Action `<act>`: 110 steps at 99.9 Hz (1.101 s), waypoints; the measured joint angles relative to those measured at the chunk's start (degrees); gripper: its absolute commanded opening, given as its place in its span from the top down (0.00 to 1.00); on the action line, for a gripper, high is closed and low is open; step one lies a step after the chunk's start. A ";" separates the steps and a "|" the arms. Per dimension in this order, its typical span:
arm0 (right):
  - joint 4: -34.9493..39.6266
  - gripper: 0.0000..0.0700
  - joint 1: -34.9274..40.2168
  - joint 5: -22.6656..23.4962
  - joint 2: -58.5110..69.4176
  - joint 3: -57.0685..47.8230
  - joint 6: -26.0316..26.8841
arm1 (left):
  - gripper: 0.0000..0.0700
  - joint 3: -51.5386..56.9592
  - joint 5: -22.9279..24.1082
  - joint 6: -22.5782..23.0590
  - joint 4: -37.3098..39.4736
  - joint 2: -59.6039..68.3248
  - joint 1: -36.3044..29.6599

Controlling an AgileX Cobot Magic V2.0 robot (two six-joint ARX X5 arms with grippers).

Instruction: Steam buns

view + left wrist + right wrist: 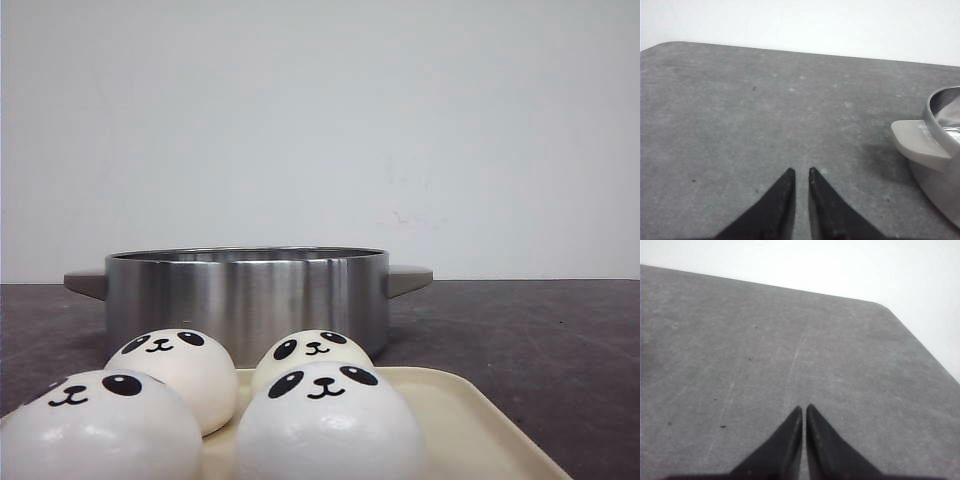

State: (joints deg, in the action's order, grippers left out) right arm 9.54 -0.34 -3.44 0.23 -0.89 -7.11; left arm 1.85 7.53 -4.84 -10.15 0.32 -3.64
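Four buns sit nearest the camera on a cream tray (470, 420): front-left bun (95, 425), front-right bun (330, 425), back-left bun (178, 372), back-right bun (310, 352). All upright, domes up, panda faces toward the front camera. They're round, so no long axis to line up with; any approach angle should do.

Behind the tray, just beyond the back pair: steel pot (248, 295), open top, handles left and right.

Left gripper (801, 172): jaws nearly closed, holding nothing, low over bare tabletop (740, 110), pot handle (917, 142) close off to one side. Right gripper (804, 409): same, narrow and empty, only tabletop in view.

Neither wrist view shows a bun, so I can't tell which arm is nearer. Jaws need to open wide before any grab.
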 measured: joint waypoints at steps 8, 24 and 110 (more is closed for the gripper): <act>-0.02 0.99 0.00 -0.76 0.00 0.00 -0.39 | 1.00 0.00 0.00 0.00 0.00 0.00 0.00; -0.04 0.99 0.00 -0.83 0.00 0.00 -0.57 | 1.00 0.00 0.00 0.00 0.00 0.00 0.00; -14.49 0.99 0.02 8.46 0.02 -0.15 23.15 | 1.00 3.50 -3.08 -11.28 -3.06 0.00 0.00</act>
State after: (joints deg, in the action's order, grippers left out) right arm -4.95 -0.32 5.02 0.25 -1.04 16.03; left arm 5.34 4.45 -16.12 -13.21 0.32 -3.64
